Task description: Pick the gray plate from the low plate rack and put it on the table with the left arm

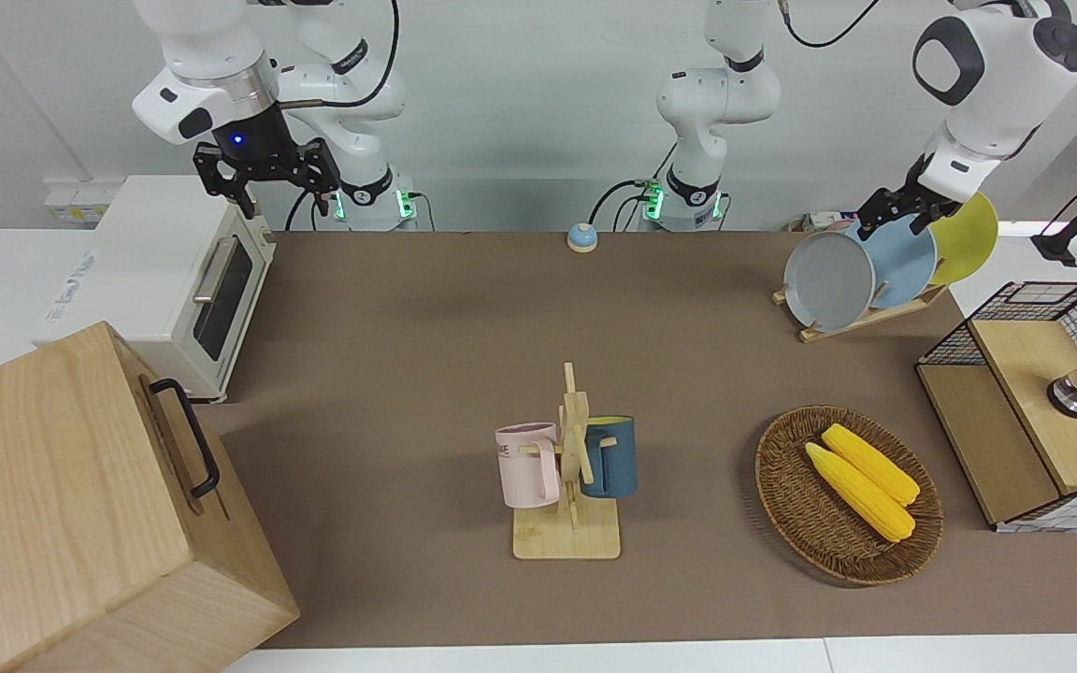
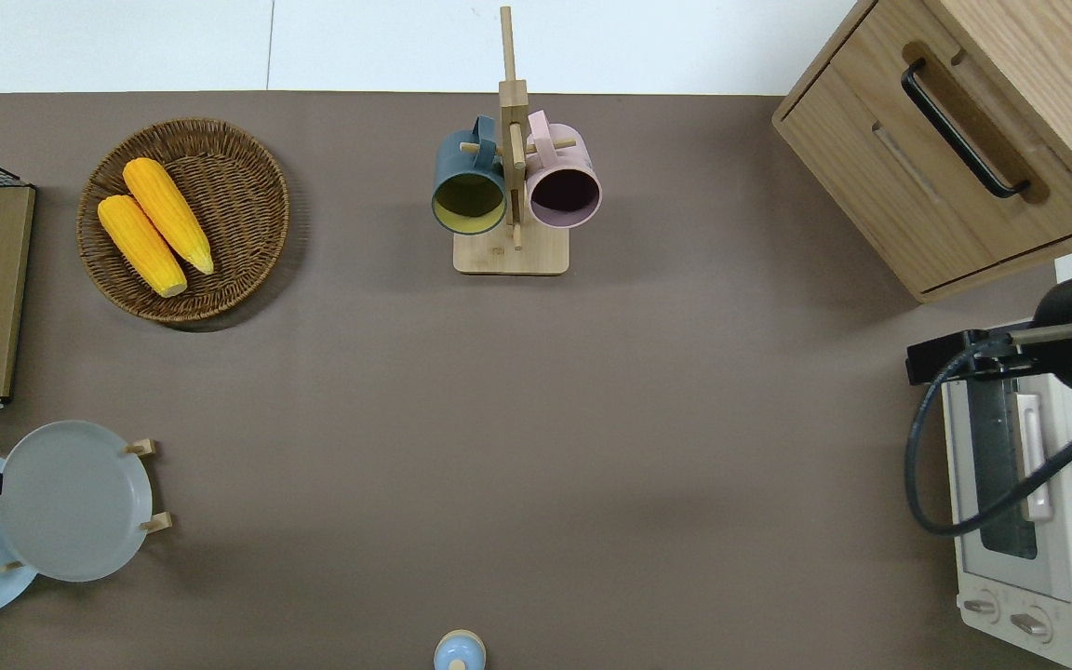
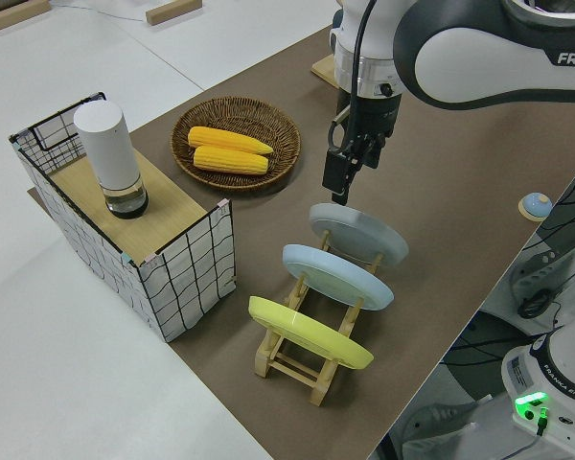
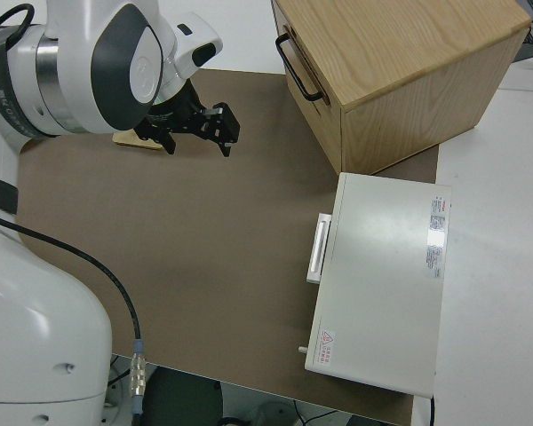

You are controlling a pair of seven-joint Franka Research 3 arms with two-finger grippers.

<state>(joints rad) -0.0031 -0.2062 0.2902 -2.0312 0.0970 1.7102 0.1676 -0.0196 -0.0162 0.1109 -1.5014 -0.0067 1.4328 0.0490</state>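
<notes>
The gray plate is being kept slanted in the low plate rack, at the end farthest from the robots, a gap away from the light blue plate beside it. The left gripper is being held just above the gray plate's upper rim, and whether its fingers are parted cannot be told; the right arm is parked. The rim is probably best pinched at its top, clear of the blue plate, then drawn up along the pegs' slant.

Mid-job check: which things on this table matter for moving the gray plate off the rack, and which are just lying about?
Part of the job:
gray plate
low plate rack
left hand, above the gray plate's rim
table

Lying about:
light blue plate
yellow plate
mug stand with two mugs
basket of corn
toaster oven
wooden cabinet
right hand, parked
</notes>
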